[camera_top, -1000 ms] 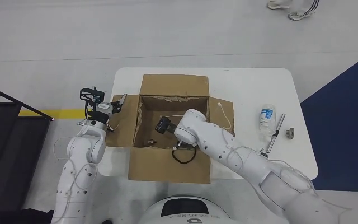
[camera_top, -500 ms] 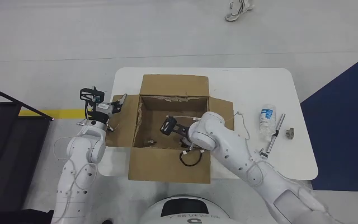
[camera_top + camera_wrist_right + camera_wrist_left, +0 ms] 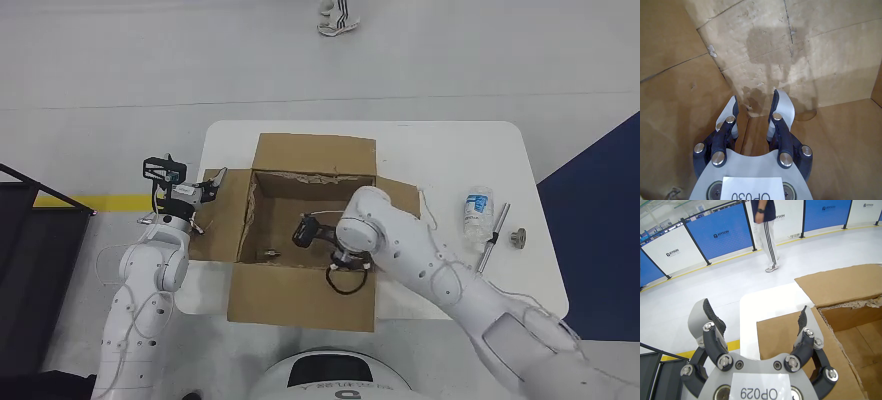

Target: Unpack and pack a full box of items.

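Observation:
The open cardboard box (image 3: pixel 310 155) stands on the left half of the white table (image 3: pixel 450 145). My right gripper (image 3: pixel 300 235) hangs inside it, open, with nothing between its fingers (image 3: pixel 776 103) above the bare box floor (image 3: pixel 762 56). A small dark item (image 3: pixel 270 253) lies on the floor near the box's left wall. My left gripper (image 3: pixel 208 188) is held open over the left flap (image 3: pixel 780 336), outside the box, holding nothing. In the left wrist view the left gripper (image 3: pixel 755 308) has its fingers spread wide.
On the table right of the box lie a clear water bottle (image 3: pixel 477 210), a metal rod (image 3: pixel 492 240) and a small round part (image 3: pixel 517 237). A white cord (image 3: pixel 405 205) drapes over the right flap. A dark cable loop (image 3: pixel 345 280) hangs from my right gripper's wrist.
My right arm has swung and its gripper has shifted slightly right and toward the near side inside the box. The left arm has kept still.

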